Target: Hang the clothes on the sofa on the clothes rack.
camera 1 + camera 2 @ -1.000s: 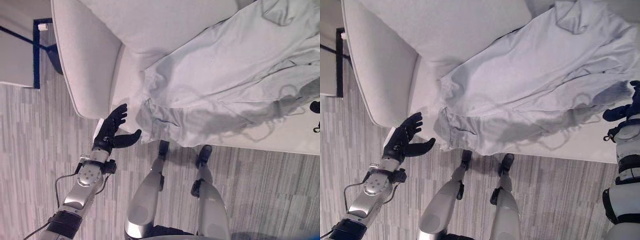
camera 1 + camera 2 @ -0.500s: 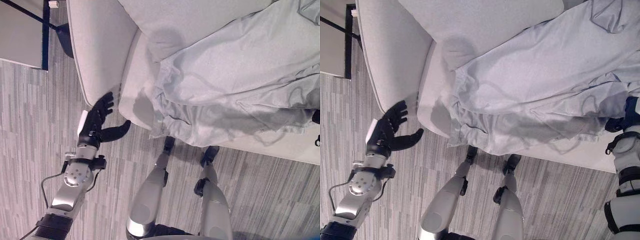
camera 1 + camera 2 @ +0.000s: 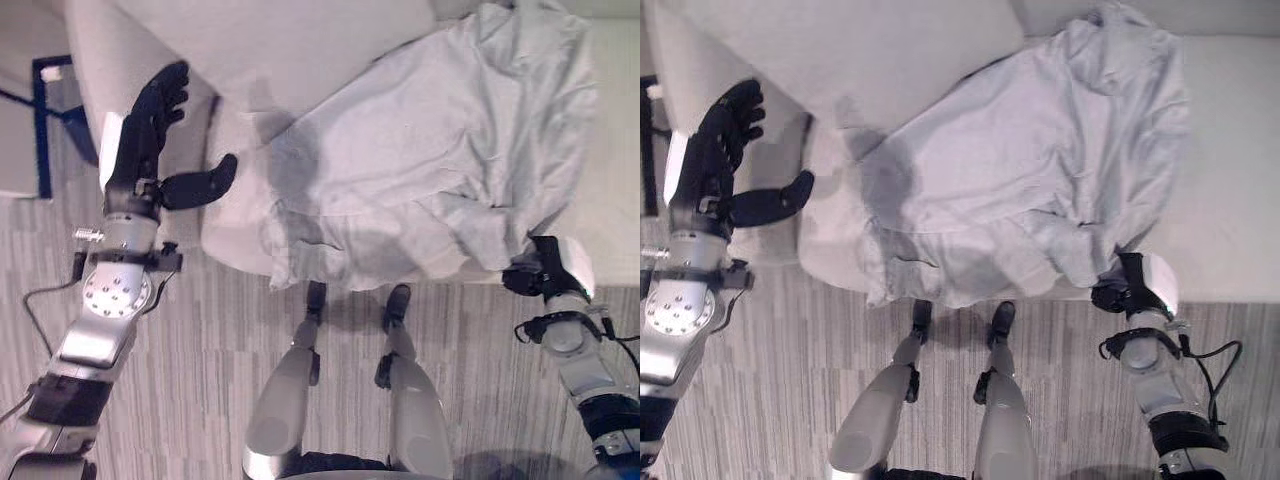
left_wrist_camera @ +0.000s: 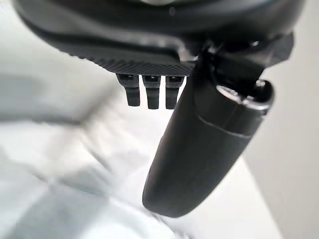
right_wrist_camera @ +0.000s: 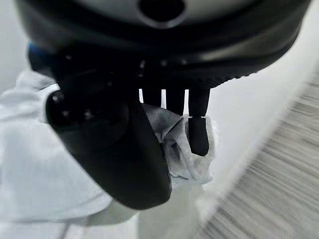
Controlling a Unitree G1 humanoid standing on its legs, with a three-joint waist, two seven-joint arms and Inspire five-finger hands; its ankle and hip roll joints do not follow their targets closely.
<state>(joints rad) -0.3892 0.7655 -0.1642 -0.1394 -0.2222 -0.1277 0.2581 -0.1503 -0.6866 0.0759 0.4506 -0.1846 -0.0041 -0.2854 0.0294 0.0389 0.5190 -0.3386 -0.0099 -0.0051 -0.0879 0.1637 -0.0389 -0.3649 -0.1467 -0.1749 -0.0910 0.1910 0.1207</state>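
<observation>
A pale blue-grey garment (image 3: 430,160) lies spread and crumpled over the seat of a light grey sofa (image 3: 300,40), its hem drooping over the front edge. My right hand (image 3: 545,272) is at the garment's lower right corner. In the right wrist view its fingers (image 5: 199,129) curl round a bunch of the cloth (image 5: 182,149) against the thumb. My left hand (image 3: 140,125) is raised beside the sofa's left arm, left of the garment, open with straight fingers and the thumb (image 4: 209,139) spread, holding nothing.
A dark blue frame (image 3: 39,130) stands on the floor left of the sofa. Grey striped carpet (image 3: 200,350) runs along the sofa's front edge. The sofa arm (image 3: 100,50) is right behind my left hand.
The camera has shifted. My left hand has risen from the seat's front corner to beside the sofa arm. My right hand has come to the garment's lower right corner and holds cloth.
</observation>
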